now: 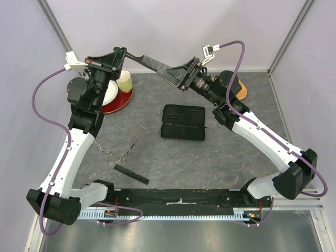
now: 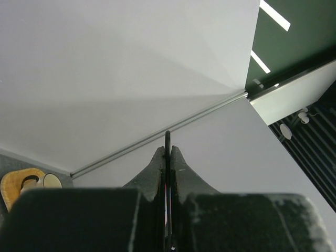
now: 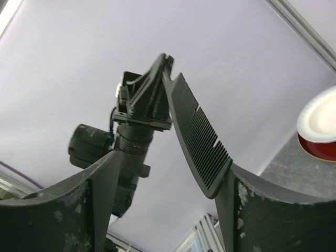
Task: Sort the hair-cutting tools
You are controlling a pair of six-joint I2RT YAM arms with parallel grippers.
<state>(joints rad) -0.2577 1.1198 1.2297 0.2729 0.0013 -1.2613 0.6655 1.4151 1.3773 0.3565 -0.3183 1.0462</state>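
Note:
My left gripper [image 1: 119,54] is raised at the back left and shut on the handle of a black comb [image 1: 149,61], which reaches to the right in the air. In the left wrist view the comb's thin edge [image 2: 168,140] stands between the closed fingers [image 2: 157,163]. My right gripper [image 1: 181,73] is open around the comb's toothed end [image 3: 197,134]; the end leans against one finger [image 3: 247,210]. Two silver scissors [image 1: 106,151] [image 1: 127,151] and a second black comb [image 1: 131,174] lie on the grey mat at the front left.
A black zip case [image 1: 182,122] lies at the mat's middle. A red plate [image 1: 122,101] with a white bowl and a cream cup [image 1: 125,81] stands at the back left. An orange wooden object [image 1: 240,88] sits behind the right arm. White walls enclose the table.

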